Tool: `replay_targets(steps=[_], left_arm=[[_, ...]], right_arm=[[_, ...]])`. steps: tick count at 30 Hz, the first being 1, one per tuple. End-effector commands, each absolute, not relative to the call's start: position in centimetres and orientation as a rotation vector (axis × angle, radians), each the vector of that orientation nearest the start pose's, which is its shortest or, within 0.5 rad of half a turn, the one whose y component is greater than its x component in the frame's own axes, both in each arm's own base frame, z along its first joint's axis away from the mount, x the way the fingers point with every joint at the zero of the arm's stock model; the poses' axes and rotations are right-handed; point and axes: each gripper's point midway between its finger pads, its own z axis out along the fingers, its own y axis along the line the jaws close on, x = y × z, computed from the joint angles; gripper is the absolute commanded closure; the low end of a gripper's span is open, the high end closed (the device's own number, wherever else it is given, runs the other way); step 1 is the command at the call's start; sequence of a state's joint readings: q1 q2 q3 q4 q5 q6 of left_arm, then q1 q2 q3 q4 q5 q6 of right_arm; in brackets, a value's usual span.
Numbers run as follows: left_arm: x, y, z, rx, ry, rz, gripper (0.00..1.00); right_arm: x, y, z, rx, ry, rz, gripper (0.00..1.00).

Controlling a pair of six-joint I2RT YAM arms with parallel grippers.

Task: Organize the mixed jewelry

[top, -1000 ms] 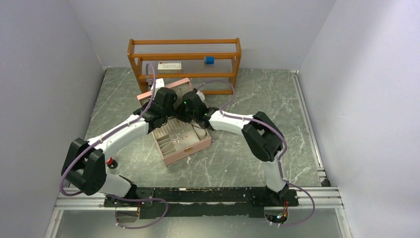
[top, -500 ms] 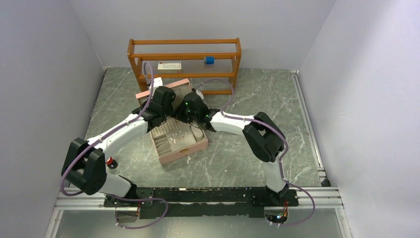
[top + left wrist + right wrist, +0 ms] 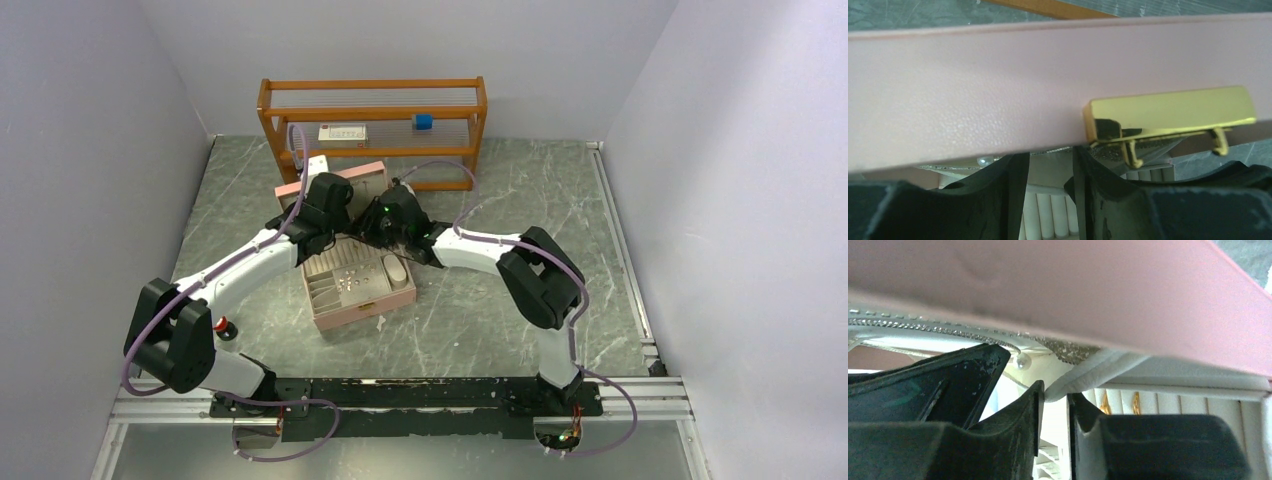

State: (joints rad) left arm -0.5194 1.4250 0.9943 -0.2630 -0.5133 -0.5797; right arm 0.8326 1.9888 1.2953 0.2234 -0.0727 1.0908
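A pink box [image 3: 352, 314] sits open on the worktop [image 3: 540, 180], a little left of the middle and askew to the edges. Its lid [image 3: 362, 176] is raised at the far side, toward the rack [image 3: 372, 95] along the far edge. Both arms reach in from the near edge and meet at the lid. The left claw [image 3: 1048, 156] is under the lid's pink outer face, just beside the gold clasp [image 3: 1170, 112]. Its fingers [image 3: 1015, 195] are spread a little with nothing in the gap, and white ring rolls [image 3: 1048, 220] show through it; whether the tips touch the lid's edge I cannot tell. The right claw [image 3: 1055, 391] is at the lid's inner side, its fingers slightly apart too. The end of the white lining [image 3: 1098, 365] comes down right at the tips, but no pinch on it shows. The jewelry [image 3: 352, 282] lies as tiny glints in the box's middle compartment. The right wrist view also shows two gold rings [image 3: 1105, 403] standing in the rolls, a pearl [image 3: 1022, 361] just above one finger, and a glittering strip [image 3: 908, 324] along the lid's edge. A white oval [image 3: 395, 268] lies in the box's right-hand compartment. On the rack are a blue cube [image 3: 423, 121] and a white card [image 3: 342, 132]. A red-capped cylinder [image 3: 222, 325] stands near the worktop's left edge, beside the left arm.
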Motion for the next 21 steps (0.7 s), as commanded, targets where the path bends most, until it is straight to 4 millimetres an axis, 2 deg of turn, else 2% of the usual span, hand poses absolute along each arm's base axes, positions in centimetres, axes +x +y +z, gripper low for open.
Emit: replay_targets(steps=[1,5,12,17,21], left_arm=[[38.8,-14.0,17.1,-0.360,2.069,-0.101,0.58],[38.9,-14.2,17.1,-0.356,2.074,-0.108,0.58],[38.8,-14.6,17.5,-0.348,2.074,-0.139,0.58],[38.4,-15.3,18.0,-0.332,2.085,-0.197,0.57],[37.6,-15.9,18.2,-0.292,2.109,-0.248,0.55]], right_arm=[[32.9,44.9,14.6,0.238,2.242,1.318,0.72],[32.5,43.9,15.3,0.264,2.211,1.331,0.72],[32.7,41.3,16.0,0.354,2.164,1.259,0.79],[33.0,39.2,16.8,0.390,2.124,1.181,0.78],[32.7,38.4,18.1,0.313,2.097,1.160,0.73]])
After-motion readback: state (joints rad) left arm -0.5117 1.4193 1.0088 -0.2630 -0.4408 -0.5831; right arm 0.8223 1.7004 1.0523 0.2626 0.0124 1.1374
